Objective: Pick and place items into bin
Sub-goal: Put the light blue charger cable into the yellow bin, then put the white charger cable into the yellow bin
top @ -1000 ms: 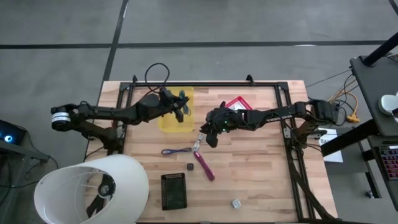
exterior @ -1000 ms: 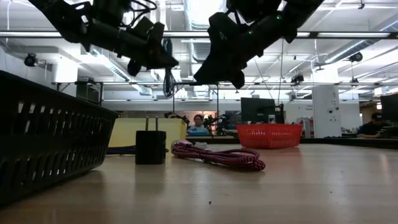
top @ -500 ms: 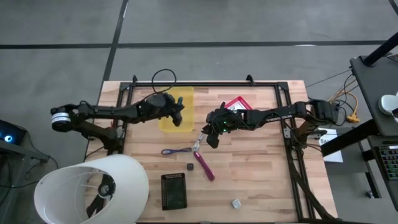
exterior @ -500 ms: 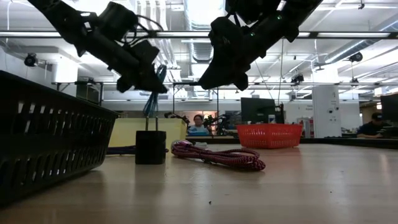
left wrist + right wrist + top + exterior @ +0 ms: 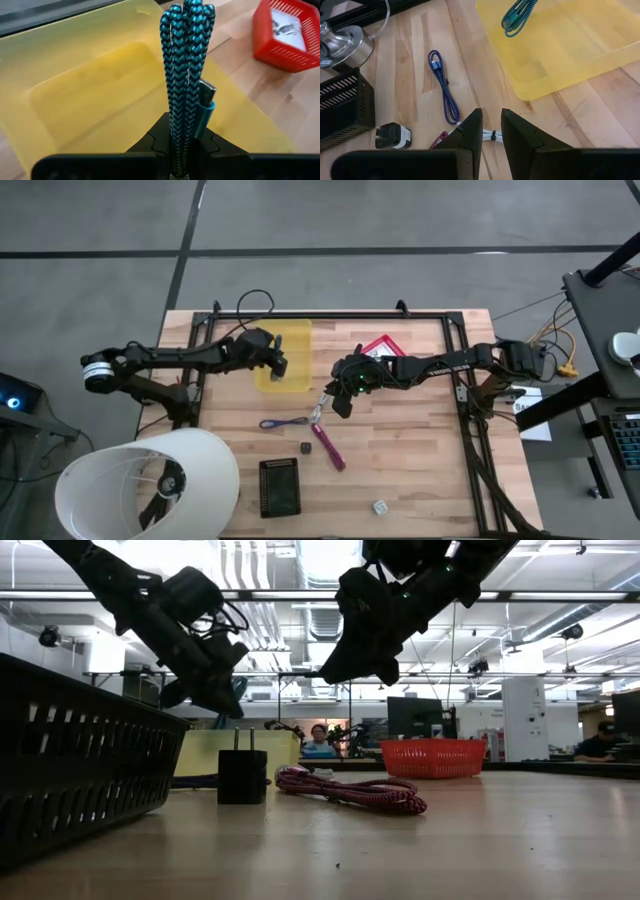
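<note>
You have one wooden surface (image 5: 420,470) carrying three containers: one yellow bin (image 5: 283,350), one black mesh basket (image 5: 279,486) and one red basket (image 5: 381,347) (the red one holds a white printed packet). Loose on the wood lie three cables: one blue-purple cable (image 5: 284,422), one magenta braided cable (image 5: 329,447) and a white one just under your right arm; there are also one black plug adapter (image 5: 305,448) and one small clear cube (image 5: 380,506).

Your left gripper (image 5: 186,134) hangs over the yellow bin, its jaws clamped on one teal braided cable (image 5: 184,75). Since half a second ago it has drawn back toward the bin's left edge and dropped lower. Your right gripper (image 5: 491,131) has stayed put above the white cable, jaws narrowly apart and holding nothing.

Beyond the surface, the low view shows an open workshop with ceiling pipes and a seated person far off.
</note>
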Robot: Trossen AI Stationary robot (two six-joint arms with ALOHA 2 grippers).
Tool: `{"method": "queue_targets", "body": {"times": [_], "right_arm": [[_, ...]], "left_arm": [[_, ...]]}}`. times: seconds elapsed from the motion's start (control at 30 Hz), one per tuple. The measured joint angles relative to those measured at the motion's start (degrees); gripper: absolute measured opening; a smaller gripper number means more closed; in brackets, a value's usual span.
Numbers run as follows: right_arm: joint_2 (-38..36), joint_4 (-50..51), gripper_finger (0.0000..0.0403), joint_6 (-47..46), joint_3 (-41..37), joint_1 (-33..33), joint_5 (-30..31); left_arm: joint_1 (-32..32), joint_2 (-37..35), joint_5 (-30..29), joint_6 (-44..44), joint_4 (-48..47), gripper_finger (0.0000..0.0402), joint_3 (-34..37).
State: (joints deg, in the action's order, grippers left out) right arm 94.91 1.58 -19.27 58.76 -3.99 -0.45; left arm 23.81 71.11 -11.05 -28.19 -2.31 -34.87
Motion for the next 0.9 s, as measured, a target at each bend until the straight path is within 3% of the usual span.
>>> {"method": "queue_targets", "body": {"times": [0.27, 0.67, 0.9], "right_arm": [[0.0, 0.0, 0.0059, 0.0, 0.0, 0.0, 0.0], [0.0, 0.0, 0.0059, -2.9, 0.0, 0.0, 0.0], [0.0, 0.0, 0.0106, -2.4, 0.0, 0.3, -1.3]], "left_arm": [[0.2, 0.0, 0.0, 0.0, 0.3, 0.0032, 0.0], [0.2, -0.9, 1.6, 0.0, 0.6, 0.0149, -0.1], [0.2, -6.1, 2.9, 0.1, 1.3, 0.0191, -0.1]]}}
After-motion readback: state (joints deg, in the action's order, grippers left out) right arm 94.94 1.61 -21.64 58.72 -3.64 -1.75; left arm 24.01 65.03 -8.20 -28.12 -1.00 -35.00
